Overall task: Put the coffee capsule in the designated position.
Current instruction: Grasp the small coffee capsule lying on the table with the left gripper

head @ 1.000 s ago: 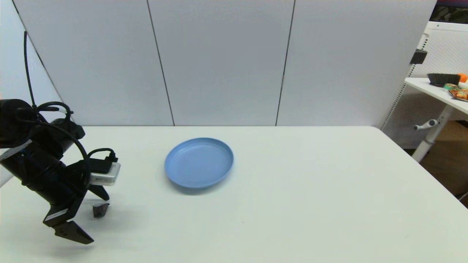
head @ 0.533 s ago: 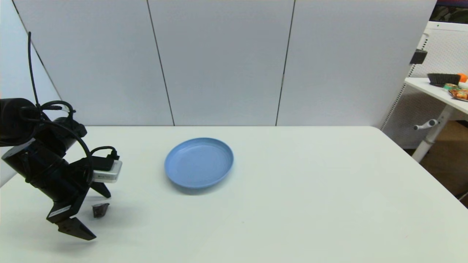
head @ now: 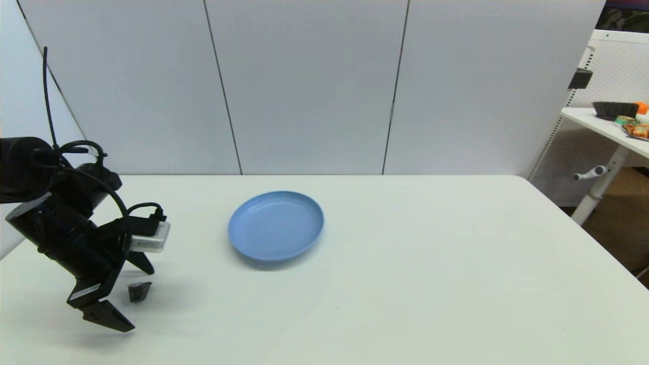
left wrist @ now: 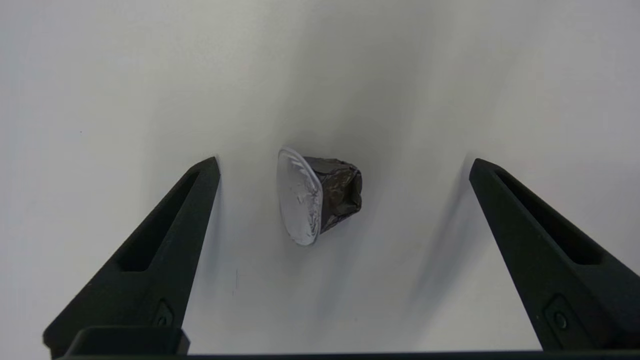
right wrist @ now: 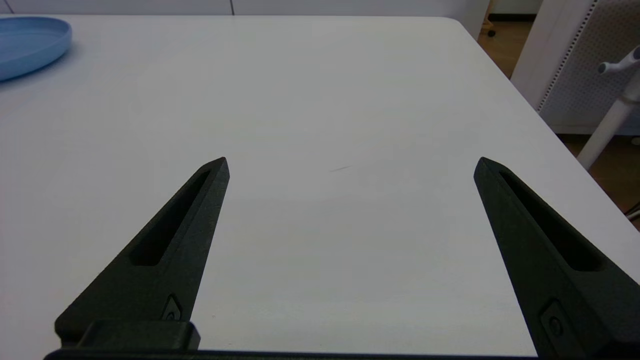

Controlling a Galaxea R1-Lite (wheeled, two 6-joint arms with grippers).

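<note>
Well to the left of the blue plate [head: 276, 225], near the tabletop's [head: 405, 284] left edge: the coffee capsule [head: 139, 291] lying tipped on its side, touching the white surface. Seen from the left wrist, the capsule [left wrist: 319, 196] showing its pale foil rim toward one finger and its crumpled dark body toward the other.

Straddling the capsule from above: the left tool [head: 125, 293], spread wide, gripping nothing. One finger [head: 106, 318] reaching down on the near side of the capsule, the other [head: 140, 262] on the far side, toward the plate's side of the tabletop. In the left wrist view, both fingers [left wrist: 165, 245] standing clear of the capsule, with bare tabletop [left wrist: 100, 75] showing on each side and no contact anywhere.

Right of the plate, over bare tabletop [right wrist: 320, 100]: the right tool [right wrist: 350, 165], out of the head view, likewise spread wide and carrying nothing, with only the plate's rim [right wrist: 30, 42] peeking in at the far corner of its wrist view.

Beyond the tabletop's right edge, well apart from the plate: a second white table [head: 603, 126] bearing a dark bowl [head: 614, 109] and some colourful items, too small for telling apart.
</note>
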